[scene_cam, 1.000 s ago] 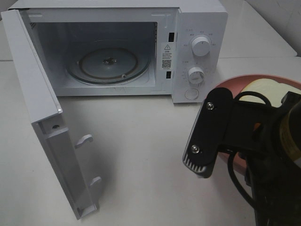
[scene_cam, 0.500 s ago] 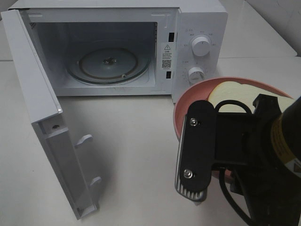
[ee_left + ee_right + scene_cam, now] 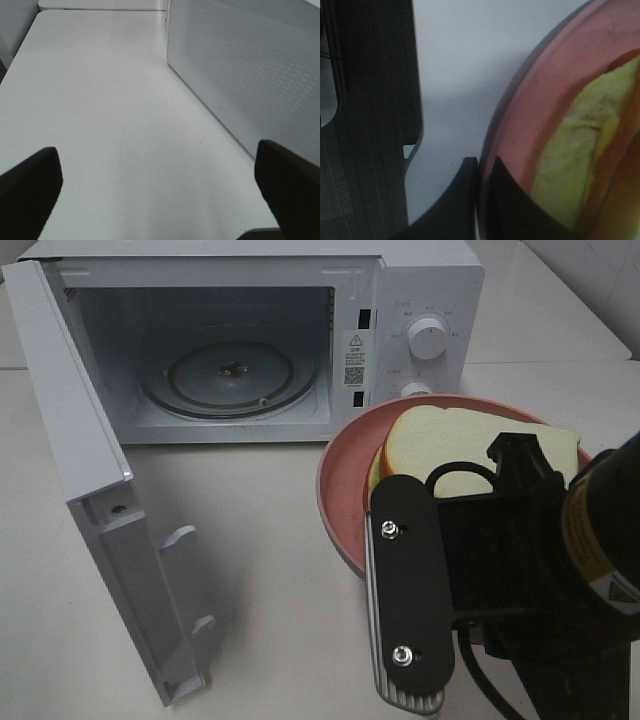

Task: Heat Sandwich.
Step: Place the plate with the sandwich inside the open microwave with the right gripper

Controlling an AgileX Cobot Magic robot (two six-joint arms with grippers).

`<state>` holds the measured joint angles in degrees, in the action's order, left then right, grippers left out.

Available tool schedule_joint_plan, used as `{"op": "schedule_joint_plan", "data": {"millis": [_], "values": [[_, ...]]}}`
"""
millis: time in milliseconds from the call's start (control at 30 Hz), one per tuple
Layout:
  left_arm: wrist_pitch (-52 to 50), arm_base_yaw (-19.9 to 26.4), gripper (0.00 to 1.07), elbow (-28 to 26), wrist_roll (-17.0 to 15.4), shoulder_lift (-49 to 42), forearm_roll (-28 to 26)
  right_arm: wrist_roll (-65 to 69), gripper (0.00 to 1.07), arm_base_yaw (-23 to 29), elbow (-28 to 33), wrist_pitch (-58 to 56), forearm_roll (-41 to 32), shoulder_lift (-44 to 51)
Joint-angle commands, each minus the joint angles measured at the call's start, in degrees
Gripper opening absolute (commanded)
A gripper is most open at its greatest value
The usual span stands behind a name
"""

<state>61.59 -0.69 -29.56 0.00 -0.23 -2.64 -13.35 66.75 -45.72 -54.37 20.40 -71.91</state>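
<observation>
Pink plate (image 3: pixel 335 490) occupies the right centre of the exterior frame, in front of the control panel of the white microwave (image 3: pixel 420 280). Its far rim covers most of the lower dial; the upper dial (image 3: pixel 428 338) is fully exposed.

The sandwich (image 3: pixel 450 445) lies on the plate. The top slice is white with a tan crust, and a pale green edge shows at its left side. In the right wrist view the same filling (image 3: pixel 570 155) appears yellow-green against the plate (image 3: pixel 540 100).

Right gripper (image 3: pixel 482 175): jaws narrow, clamped on the plate rim, one fingertip outside the rim and one inside. In the exterior view the gripper is hidden behind the black wrist bracket (image 3: pixel 410 590) at lower right.

Left gripper (image 3: pixel 160 190): jaws wide apart, nothing between them, above bare worktop (image 3: pixel 100 100). A white panel (image 3: pixel 250 65) with a fine dotted pattern stands beside it.

Microwave door (image 3: pixel 70 440) stands fully open at the left of the exterior frame. The glass turntable (image 3: pixel 230 375) sits in the cavity at upper centre. White worktop (image 3: pixel 280 570) fills the lower centre.
</observation>
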Motion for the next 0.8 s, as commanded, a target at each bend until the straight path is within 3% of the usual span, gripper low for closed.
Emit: {"op": "schedule_joint_plan", "data": {"millis": [33,300,800], "values": [[-0.52,-0.34,1.0,0.0,0.0,-1.09,-0.46,-0.97,0.02,0.34,-0.17,0.52,1.2,0.46],[-0.52,-0.34,1.0,0.0,0.0,-1.09,-0.46,0.06,0.0,0.34,-0.17,2.12,-0.11,0.46],[-0.52,-0.34,1.0,0.0,0.0,-1.09,-0.46,-22.35,0.0,0.06,-0.17,0.97,-2.69,0.46]]}}
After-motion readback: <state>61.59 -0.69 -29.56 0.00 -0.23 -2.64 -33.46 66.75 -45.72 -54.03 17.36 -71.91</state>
